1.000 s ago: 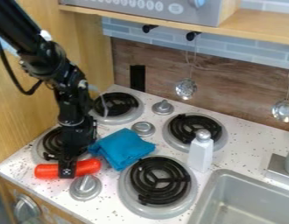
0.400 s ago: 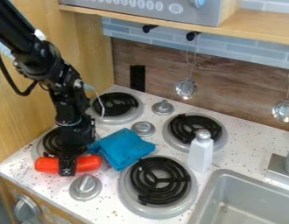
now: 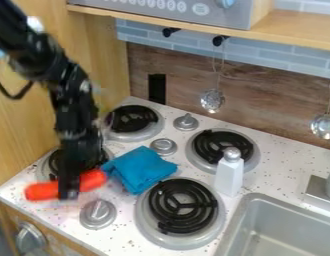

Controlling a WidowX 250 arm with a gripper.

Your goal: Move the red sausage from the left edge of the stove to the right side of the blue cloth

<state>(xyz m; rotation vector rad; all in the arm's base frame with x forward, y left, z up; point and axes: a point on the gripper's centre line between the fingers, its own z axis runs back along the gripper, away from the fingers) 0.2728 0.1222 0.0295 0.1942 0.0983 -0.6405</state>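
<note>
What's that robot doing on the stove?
A black robot arm has its black gripper right at the middle of a smooth orange-red cylinder, near the front edge of the speckled white stove. A rumpled blue cloth lies close by. A white bottle with a grey top stands beside the grey sink.

speckled white counter with 4 coil burners, 3 knobs, a blue cloth, a white bottle

Four burners sit on the tabletop; the cloth lies among them; the cylinder is to its left, before the leftmost burner. Right of the cloth stands the bottle; the sink is farther right.
</note>
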